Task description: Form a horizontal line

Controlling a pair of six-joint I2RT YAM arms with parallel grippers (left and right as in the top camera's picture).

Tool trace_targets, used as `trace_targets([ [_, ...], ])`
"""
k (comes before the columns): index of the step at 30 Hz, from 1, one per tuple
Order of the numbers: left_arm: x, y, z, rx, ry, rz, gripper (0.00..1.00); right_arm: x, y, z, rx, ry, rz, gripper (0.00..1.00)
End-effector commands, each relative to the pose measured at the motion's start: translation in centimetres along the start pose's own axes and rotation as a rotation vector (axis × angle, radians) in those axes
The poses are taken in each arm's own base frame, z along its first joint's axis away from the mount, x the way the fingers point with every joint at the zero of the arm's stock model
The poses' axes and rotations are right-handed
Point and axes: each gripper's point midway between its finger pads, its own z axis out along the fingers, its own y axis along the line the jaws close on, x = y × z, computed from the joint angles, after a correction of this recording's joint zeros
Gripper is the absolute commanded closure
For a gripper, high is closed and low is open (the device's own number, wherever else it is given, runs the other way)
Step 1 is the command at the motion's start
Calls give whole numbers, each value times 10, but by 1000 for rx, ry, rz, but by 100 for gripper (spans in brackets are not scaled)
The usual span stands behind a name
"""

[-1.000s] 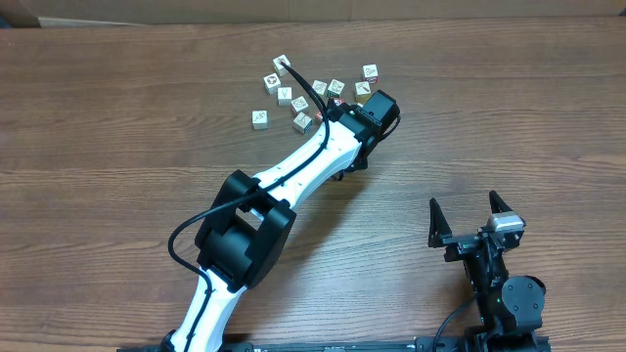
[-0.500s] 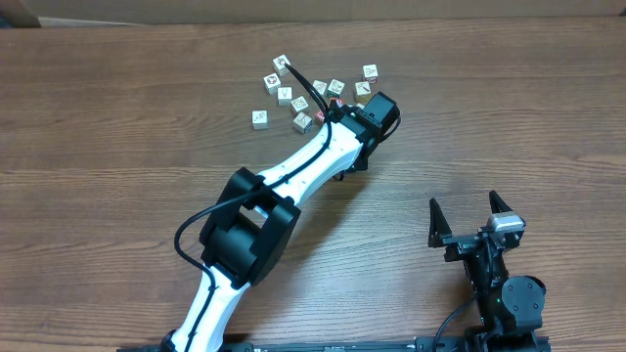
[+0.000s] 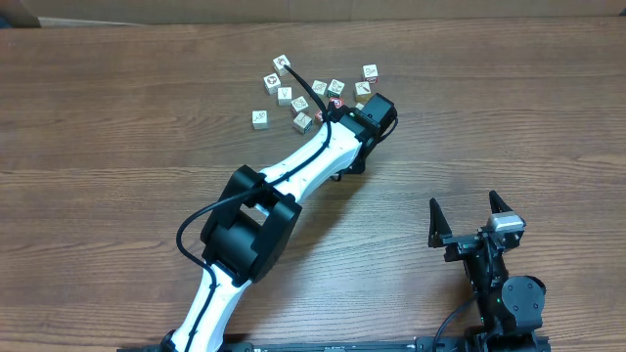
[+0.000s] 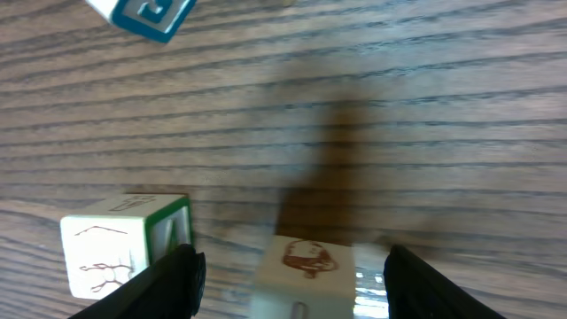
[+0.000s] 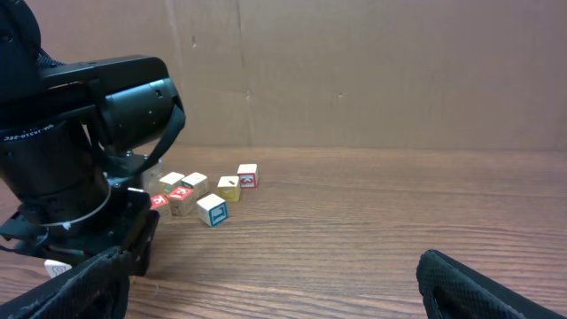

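Straddling a cube point(image 4: 304, 263), left hand point(image 4: 293, 282) spread.

- Left arm point(image 5: 84, 133): I see its black housing filling the left side.
- Picture cubes point(image 5: 212, 210) clustered beside it on the wooden table point(image 5: 381, 221).
- Right gripper point(image 5: 275, 285): 2 fingertips spread wide, nothing between.

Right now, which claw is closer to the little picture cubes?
Left. The left gripper hangs right among the picture cubes, one cube between its open fingers. The right gripper sits far off, open and empty.

Your overhead looks straight down; left wrist hugs the cubes point(image 4: 306, 266), right wrist sees them low, afar.
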Motion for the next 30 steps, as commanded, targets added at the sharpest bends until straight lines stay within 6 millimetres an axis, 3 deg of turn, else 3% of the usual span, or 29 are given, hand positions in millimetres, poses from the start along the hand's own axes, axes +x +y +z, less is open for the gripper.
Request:
trace_targets([
  [1,-25,8,-20,12,-51,-10,38,2,1,0,-3,-2,-5,0],
  [5,-53,3,-60,80,-114,-7,39,2,1,0,-3,-2,-5,0],
  [8,-61,-1,-78,122,-127,5,47,2,1,0,-3,-2,-5,0],
  [9,-61,-4,-81,139,-120,5,53,2,1,0,-3,-2,-5,0],
  [10,-59,-6,-82,155,-109,6,71,2,1,0,-4,-2,-5,0],
  [12,-53,-12,-82,188,-74,12,96,2,1,0,-3,-2,-5,0],
  [17,-39,-4,-77,158,-18,29,96,2,1,0,-3,-2,-5,0],
  [30,-46,90,-55,-38,96,-66,96,2,1,0,-3,-2,-5,0],
])
